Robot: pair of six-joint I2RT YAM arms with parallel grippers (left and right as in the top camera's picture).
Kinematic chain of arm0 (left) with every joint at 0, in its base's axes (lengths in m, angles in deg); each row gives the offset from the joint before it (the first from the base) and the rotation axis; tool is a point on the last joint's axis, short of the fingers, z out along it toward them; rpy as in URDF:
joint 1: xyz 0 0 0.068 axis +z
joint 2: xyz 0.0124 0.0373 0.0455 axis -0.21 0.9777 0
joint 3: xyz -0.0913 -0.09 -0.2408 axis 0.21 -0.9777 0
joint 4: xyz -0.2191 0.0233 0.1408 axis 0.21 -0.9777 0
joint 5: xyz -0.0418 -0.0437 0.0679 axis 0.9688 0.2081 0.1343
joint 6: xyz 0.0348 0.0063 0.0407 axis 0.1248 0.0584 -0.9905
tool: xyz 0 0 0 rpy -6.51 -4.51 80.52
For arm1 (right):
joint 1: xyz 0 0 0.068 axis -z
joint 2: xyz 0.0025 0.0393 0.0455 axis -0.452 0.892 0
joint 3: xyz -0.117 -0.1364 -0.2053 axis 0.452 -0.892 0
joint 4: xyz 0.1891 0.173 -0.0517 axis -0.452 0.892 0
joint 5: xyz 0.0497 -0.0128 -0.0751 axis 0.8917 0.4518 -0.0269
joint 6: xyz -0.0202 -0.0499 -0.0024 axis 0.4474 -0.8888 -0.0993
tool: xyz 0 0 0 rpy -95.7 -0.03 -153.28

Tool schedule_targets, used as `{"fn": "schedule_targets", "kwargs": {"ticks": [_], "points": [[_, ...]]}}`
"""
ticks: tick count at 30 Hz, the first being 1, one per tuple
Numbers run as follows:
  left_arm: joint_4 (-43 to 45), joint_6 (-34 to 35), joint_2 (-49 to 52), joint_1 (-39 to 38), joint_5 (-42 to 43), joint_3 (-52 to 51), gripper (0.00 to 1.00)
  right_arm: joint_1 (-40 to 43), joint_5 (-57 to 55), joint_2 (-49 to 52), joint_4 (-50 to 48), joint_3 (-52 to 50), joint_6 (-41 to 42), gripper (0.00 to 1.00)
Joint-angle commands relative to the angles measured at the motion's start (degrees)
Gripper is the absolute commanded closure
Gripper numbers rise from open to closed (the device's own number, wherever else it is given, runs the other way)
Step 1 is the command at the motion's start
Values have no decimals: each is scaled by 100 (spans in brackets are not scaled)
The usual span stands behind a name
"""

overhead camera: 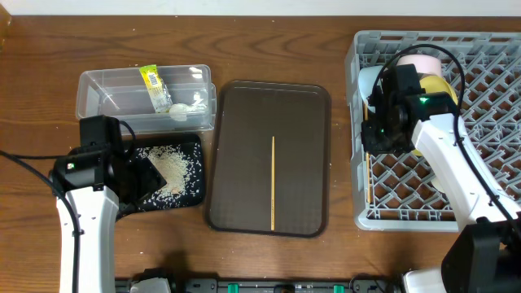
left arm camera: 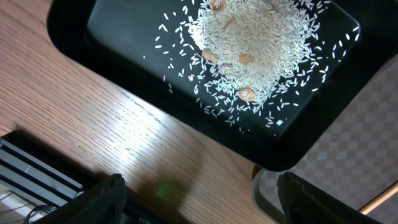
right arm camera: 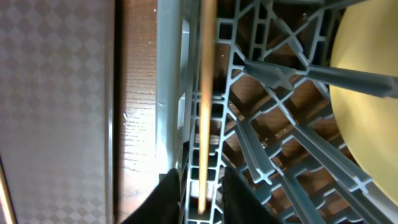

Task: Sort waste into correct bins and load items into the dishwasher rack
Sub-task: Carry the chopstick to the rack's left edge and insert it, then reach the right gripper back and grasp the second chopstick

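So the right arm is busy putting a chopstick (right arm camera: pixel 205 93) into the dishwasher rack (overhead camera: pixel 496 61). In the wrist view the stick runs along the narrow channel just inside the rack's left wall, and the right fingers (right arm camera: pixel 171 196) sit either side of its near end. I can see a sliver of gap on both sides, so I'd call them slightly spread and not squeezing it.

If I were doing this, I'd keep the stick lined up with that channel and stay low. The lattice is full of holes, and a thin stick let go at an angle could drop straight through to the table (overhead camera: pixel 49 49). Then lift straight up so nothing drags it sideways. The yellow plate (right arm camera: pixel 367 93) stands just to the right, so there's no room to swing that way.

From overhead, the right arm reaches forward with its wrist bent down over the rack's left edge. The left arm hovers over the black tray (left arm camera: pixel 118 43), where the rice (left arm camera: pixel 255 43) is piled. The left fingers (left arm camera: pixel 109 199) are spread wide with nothing between them.

The second chopstick (overhead camera: pixel 273 183) lies alone on the brown serving tray (overhead camera: pixel 236 163), so I'm guessing that's next. The wrapper (overhead camera: pixel 153 85) is in the clear tub (overhead camera: pixel 106 89).
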Motion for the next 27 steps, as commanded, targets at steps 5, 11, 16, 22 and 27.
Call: {"fn": "schedule_targets", "kwargs": {"ticks": [5, 11, 16, 22, 27], "points": [[-11, 33, -31, 31, -28, 42, 19, 17, 50, -256, 28, 63, -42, 73], [-9, 33, -31, 31, -28, 42, 19, -66, 459, -737, -96, 378, -37, 69], [-9, 33, -31, 31, -28, 42, 19, -507, 1296, -984, -627, 402, 153, 62], [-9, 33, -31, 31, -28, 42, 19, -1464, 1134, -675, -815, 385, 675, 56], [-9, 33, -31, 31, -28, 42, 19, -2385, 586, 15, -868, 385, 1491, 54]]}}
